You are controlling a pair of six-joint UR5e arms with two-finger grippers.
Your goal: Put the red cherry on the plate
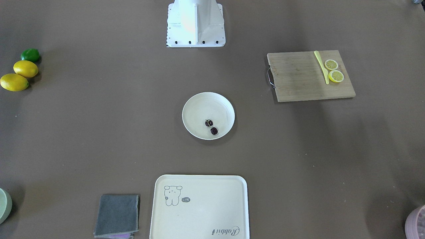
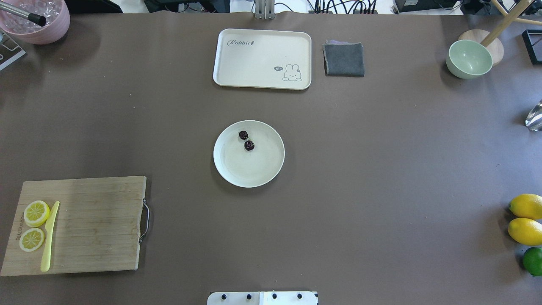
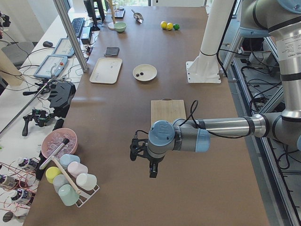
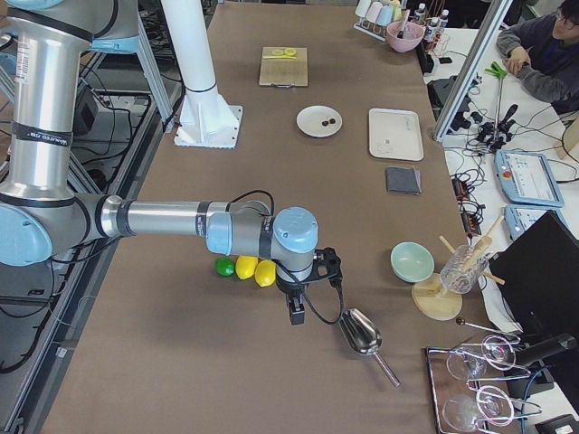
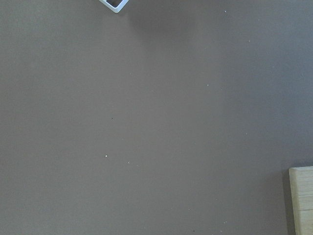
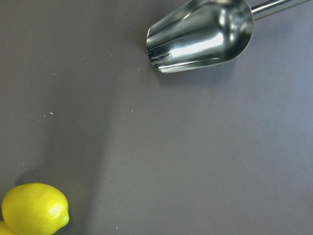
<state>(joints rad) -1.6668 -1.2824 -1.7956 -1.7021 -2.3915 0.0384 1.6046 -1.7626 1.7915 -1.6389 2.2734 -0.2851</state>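
Note:
The red cherry, two tiny dark fruits on one stem, lies inside the round cream plate at the table's centre. From overhead the cherry sits in the far half of the plate. No gripper is near it. My left gripper hangs over bare table at the left end, short of the cutting board. My right gripper hovers at the right end beside the lemons and the metal scoop. Both show only in side views, so I cannot tell whether either is open or shut.
A rabbit-print tray and grey cloth lie beyond the plate. The cutting board holds lemon slices and a yellow knife. Lemons, a lime, a green bowl and a metal scoop occupy the right end.

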